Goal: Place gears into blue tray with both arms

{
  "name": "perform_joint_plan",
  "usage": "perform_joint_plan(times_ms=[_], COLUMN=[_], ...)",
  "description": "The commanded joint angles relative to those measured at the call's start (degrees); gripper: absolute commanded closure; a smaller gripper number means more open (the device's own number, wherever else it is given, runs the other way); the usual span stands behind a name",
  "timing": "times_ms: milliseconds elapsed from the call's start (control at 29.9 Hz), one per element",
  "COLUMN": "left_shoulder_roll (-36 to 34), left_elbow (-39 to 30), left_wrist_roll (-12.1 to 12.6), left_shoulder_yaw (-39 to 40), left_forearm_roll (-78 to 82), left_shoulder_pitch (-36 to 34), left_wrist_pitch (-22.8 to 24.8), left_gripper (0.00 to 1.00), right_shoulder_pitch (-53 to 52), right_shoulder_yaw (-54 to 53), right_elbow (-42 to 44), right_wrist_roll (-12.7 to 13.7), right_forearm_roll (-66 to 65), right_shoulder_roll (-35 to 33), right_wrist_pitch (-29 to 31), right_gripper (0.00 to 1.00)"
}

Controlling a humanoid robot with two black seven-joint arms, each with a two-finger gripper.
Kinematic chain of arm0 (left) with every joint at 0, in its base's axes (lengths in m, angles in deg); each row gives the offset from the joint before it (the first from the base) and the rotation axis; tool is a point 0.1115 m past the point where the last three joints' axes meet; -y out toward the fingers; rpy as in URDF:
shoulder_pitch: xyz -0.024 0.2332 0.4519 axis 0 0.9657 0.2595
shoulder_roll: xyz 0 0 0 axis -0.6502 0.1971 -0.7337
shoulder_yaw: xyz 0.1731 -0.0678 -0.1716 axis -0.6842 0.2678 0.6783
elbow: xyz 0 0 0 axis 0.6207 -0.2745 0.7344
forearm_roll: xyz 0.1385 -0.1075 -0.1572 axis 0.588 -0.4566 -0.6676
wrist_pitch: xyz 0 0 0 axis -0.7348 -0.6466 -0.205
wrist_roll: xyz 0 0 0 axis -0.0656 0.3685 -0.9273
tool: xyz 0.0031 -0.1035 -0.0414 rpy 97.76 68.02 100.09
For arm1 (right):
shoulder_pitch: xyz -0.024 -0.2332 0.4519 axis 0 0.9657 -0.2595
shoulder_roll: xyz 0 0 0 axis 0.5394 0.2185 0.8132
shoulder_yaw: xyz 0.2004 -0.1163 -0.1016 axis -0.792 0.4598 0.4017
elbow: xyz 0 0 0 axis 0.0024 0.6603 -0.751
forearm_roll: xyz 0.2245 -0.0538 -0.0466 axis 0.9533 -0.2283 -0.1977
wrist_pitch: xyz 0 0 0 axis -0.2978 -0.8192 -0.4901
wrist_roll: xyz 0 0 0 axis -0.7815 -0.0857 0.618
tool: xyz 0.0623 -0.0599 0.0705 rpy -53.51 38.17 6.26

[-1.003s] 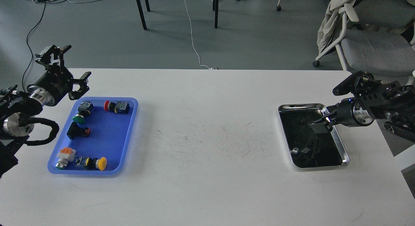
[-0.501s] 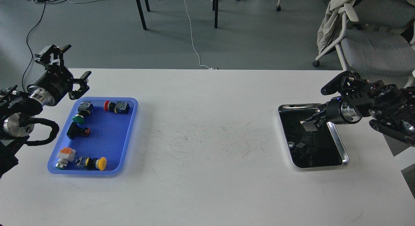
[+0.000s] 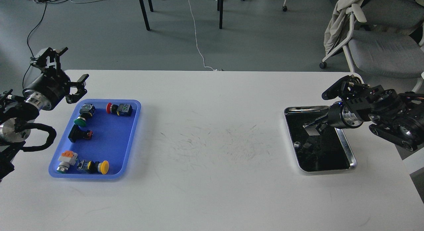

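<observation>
Head view: gears not discernible in steel tray (image 3: 347,148) under right claw (image 3: 313,126), state unclear. Likely light, stiff, slippery; pinch rim. Left claw (image 3: 68,70) spread.

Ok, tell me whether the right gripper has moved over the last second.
Yes. The right gripper has shifted leftward and slightly down, staying over the steel tray's dark inside.

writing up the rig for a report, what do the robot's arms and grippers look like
Both arms are black and jointed, each with a silver metal ring at the wrist. The left arm carries looped black cables beside a silver disc. The left gripper has two black claw-like skeletal fingers. The right gripper is dark; a small blue light glows near its wrist.
</observation>
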Motion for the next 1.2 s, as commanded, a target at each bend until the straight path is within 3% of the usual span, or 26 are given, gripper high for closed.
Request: perform_joint_plan(times_ms=[0, 568, 1170], left_shoulder_roll=[-0.2, -0.4, -0.3], left_elbow=[0.0, 0.0, 0.0], left_wrist_roll=[0.0, -0.1, -0.2], left_shoulder_yaw=[0.1, 0.1, 0.1], left_forearm_roll=[-0.1, -0.1, -0.1], left_shoulder_pitch=[0.2, 0.4, 0.9], left_wrist_pitch=[0.0, 0.4, 0.4], left_gripper=[0.01, 0.01, 0.01], right_shoulder_pitch=[0.1, 1.3, 2.5], right_shoulder_yaw=[0.2, 0.1, 0.2], right_elbow=[0.4, 2.2, 4.4], right_wrist_roll=[0.0, 0.0, -0.4], right_forearm_roll=[-0.1, -0.1, -0.1], right_shoulder_roll=[0.2, 1.9, 3.0], right_wrist_pitch=[0.0, 0.0, 0.1], right_gripper=[0.2, 0.35, 0.61])
